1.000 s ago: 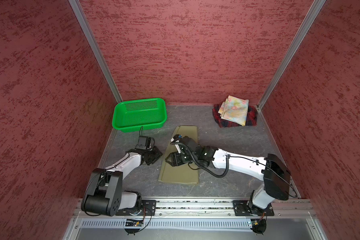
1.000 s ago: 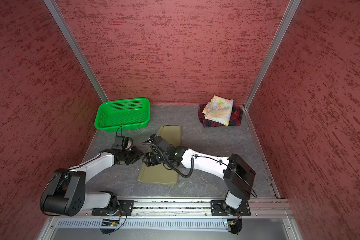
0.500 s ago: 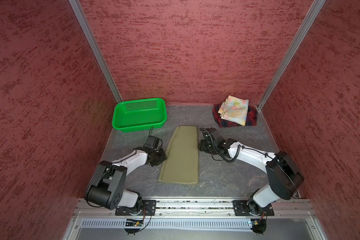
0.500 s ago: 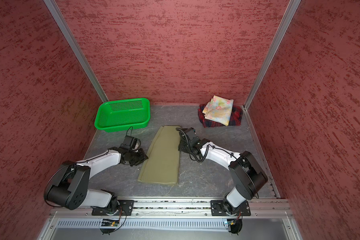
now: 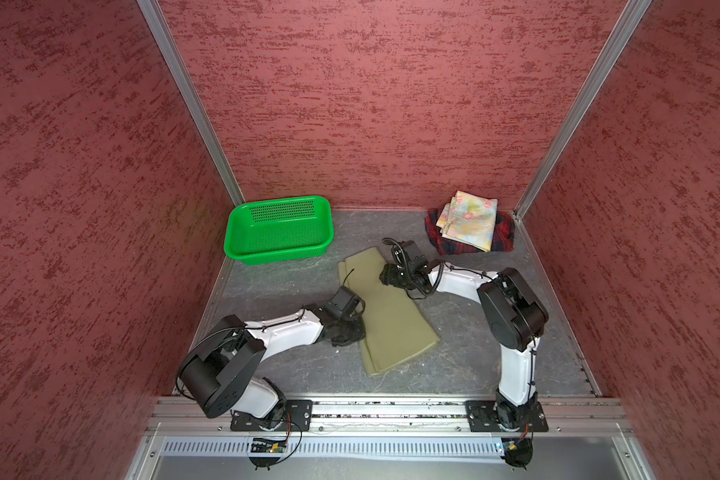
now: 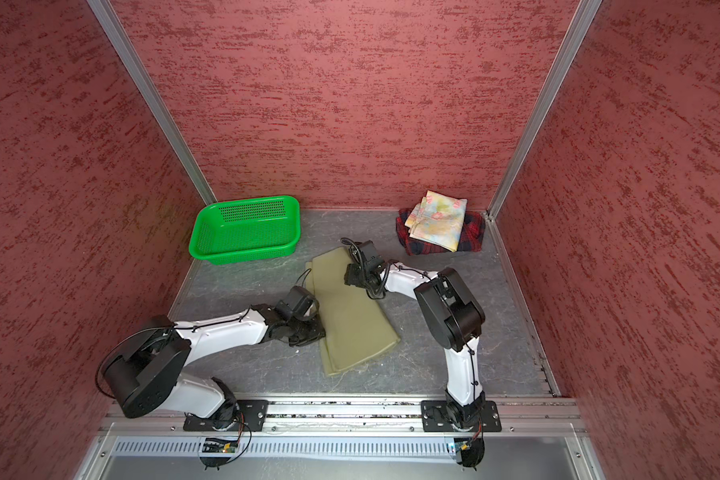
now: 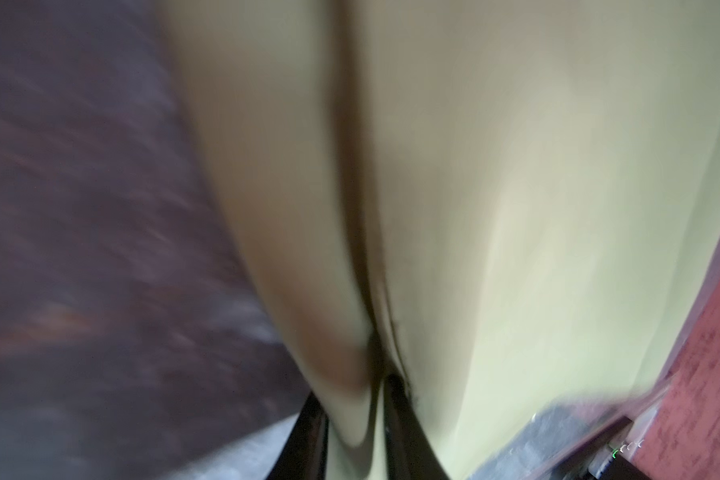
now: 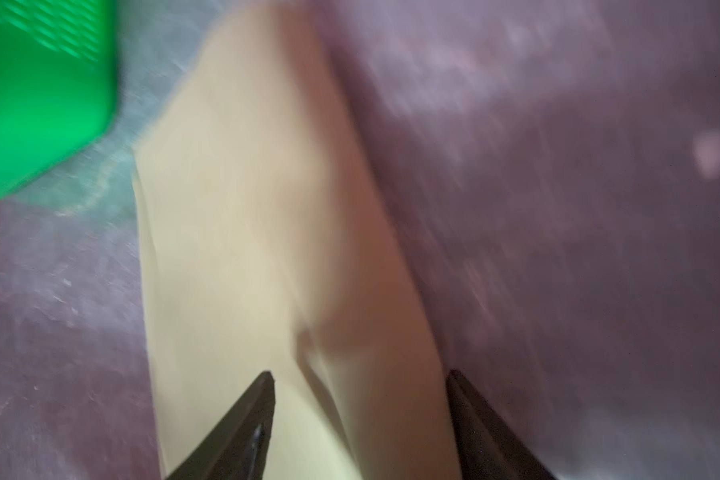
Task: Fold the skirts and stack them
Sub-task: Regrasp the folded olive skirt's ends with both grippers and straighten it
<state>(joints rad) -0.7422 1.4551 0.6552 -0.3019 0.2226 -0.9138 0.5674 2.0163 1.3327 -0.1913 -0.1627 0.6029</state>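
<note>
Olive skirt (image 5: 391, 320): smooth matt cloth. Floral skirt (image 5: 470, 222): printed cloth, matt. Plaid skirt (image 5: 501, 237): woven cloth, matt. Basket (image 5: 275, 254): glossy perforated plastic. Desk (image 5: 474, 353): grey, matt, scuffed. Walls (image 5: 371, 104): rough textured finish. Rail (image 5: 391, 409): brushed metal. Left arm (image 5: 287, 332): glossy white plastic shell, matt black joints.

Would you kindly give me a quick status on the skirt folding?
Left gripper slightly open on olive skirt edge. Right gripper open over its far end. Floral skirt stacked on plaid skirt. Nothing blocking.
</note>
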